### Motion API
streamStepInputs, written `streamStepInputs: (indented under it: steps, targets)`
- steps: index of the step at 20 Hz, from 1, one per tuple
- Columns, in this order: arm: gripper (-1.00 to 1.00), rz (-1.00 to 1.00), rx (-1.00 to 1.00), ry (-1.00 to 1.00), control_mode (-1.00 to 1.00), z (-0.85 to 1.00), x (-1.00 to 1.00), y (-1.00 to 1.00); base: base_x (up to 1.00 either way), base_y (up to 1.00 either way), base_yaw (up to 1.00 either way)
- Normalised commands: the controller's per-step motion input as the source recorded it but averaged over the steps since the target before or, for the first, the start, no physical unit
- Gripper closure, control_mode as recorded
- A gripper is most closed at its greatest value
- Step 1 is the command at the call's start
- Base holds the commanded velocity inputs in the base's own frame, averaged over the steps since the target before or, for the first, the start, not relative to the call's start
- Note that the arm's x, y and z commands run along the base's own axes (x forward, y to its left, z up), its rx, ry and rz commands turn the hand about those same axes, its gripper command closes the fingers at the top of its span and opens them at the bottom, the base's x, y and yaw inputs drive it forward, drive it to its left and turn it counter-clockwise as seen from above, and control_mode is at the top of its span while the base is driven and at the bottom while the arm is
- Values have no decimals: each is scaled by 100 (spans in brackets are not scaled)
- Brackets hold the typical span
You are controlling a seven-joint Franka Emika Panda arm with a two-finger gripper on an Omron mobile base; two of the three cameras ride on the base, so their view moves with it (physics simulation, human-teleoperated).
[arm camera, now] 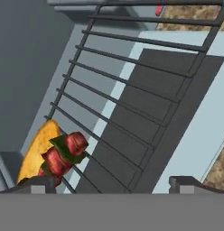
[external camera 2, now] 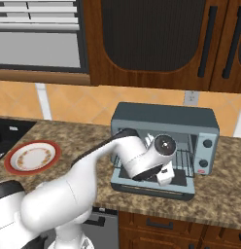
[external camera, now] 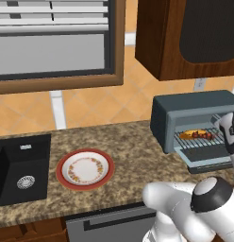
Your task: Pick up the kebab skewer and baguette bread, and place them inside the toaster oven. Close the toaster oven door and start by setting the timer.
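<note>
Beneath the jaws and the oven runs the speckled granite bench, the largest surface in the scene. On it, directly ahead of the jaws, stands the toaster oven, blue-grey and boxy. The toaster oven door is folded down flat toward the robot, and the white arm reaches over it into the opening. Inside the cavity the wire rack extends away from the jaws, its dark bars running across the hand view. The jaws stand wide open and grip nothing; the two dark tips sit far apart at the bottom of the hand view. Just beyond the tip seen at the left of that view, the baguette bread lies on the rack near the oven's side wall. The kebab skewer lies touching the baguette on the side nearer the centre of the jaws, its red chunks resting across the bars.
</note>
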Motion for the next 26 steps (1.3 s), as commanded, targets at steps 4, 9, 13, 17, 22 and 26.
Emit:
streamStepInputs:
  steps: [4,9,13,17,22,26]
  targets:
    - [-100,23,-28,-21,-100,-15,-4,8,0,0,0]
    - [-100,19,-40,-17,-100,-34,-8,46,0,0,0]
    - [-100,25,-25,-16,-100,-11,-10,2,0,0,0]
    - [-100,21,-16,-3,-100,-3,0,-1,0,0,0]
    - [-100,14,-15,-2,-100,0,0,-1,0,0,0]
    - [-100,3,-20,-2,-100,0,0,-2,0,0,0]
